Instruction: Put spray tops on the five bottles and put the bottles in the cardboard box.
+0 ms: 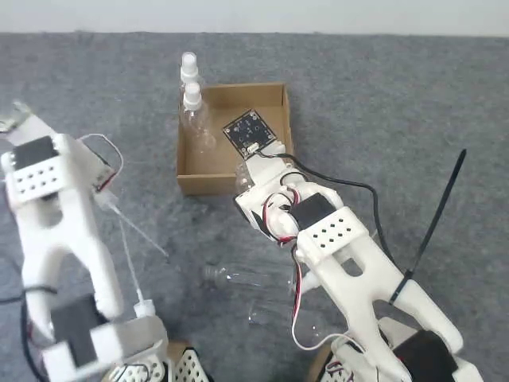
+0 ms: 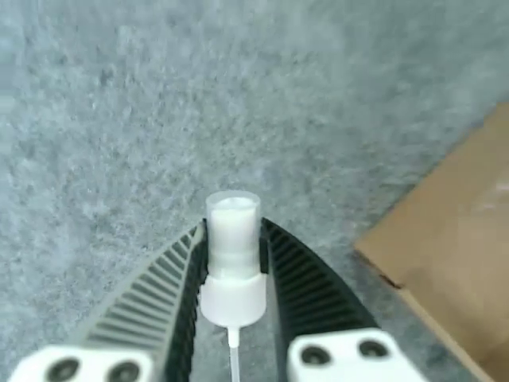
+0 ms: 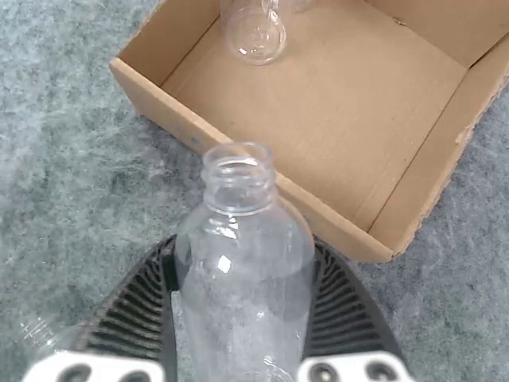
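My left gripper (image 2: 233, 228) is shut on a white spray top (image 2: 232, 263), held above the grey carpet to the left of the cardboard box (image 2: 457, 263); in the high view it (image 1: 107, 189) sits at the left. My right gripper (image 3: 242, 248) is shut on a clear bottle (image 3: 241, 263) with an open neck, just in front of the box's near wall (image 3: 238, 151). The high view shows that gripper (image 1: 253, 187) at the front edge of the box (image 1: 274, 99). Two capped bottles (image 1: 193, 103) stand at the box's left side.
Two clear bottles without tops (image 1: 242, 277) (image 1: 274, 309) lie on the carpet between the arms. A loose spray top (image 1: 143, 308) with its thin tube lies near the left arm's base. A bottle's base (image 3: 256, 30) shows inside the box.
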Available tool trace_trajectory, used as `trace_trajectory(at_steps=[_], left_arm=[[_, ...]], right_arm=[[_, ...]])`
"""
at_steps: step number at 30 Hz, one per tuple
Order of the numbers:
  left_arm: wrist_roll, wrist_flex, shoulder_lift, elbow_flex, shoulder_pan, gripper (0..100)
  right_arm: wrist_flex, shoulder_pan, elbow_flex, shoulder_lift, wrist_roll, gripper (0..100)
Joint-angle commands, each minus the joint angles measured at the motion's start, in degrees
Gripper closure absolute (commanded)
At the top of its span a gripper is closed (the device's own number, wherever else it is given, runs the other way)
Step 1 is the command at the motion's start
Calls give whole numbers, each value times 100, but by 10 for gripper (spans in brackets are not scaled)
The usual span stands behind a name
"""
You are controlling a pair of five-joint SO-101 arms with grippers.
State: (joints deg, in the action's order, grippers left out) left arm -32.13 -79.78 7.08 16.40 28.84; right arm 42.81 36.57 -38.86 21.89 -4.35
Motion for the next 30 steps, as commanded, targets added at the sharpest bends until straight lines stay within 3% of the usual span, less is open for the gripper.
trace_trajectory(at_steps=[1, 30], left_arm=[[53, -26, 1292, -347, 9, 990], [18, 308, 3499, -338, -44, 990]], right_arm=[[-22, -66, 26, 409, -70, 991], [75, -31, -466, 1560, -70, 991]])
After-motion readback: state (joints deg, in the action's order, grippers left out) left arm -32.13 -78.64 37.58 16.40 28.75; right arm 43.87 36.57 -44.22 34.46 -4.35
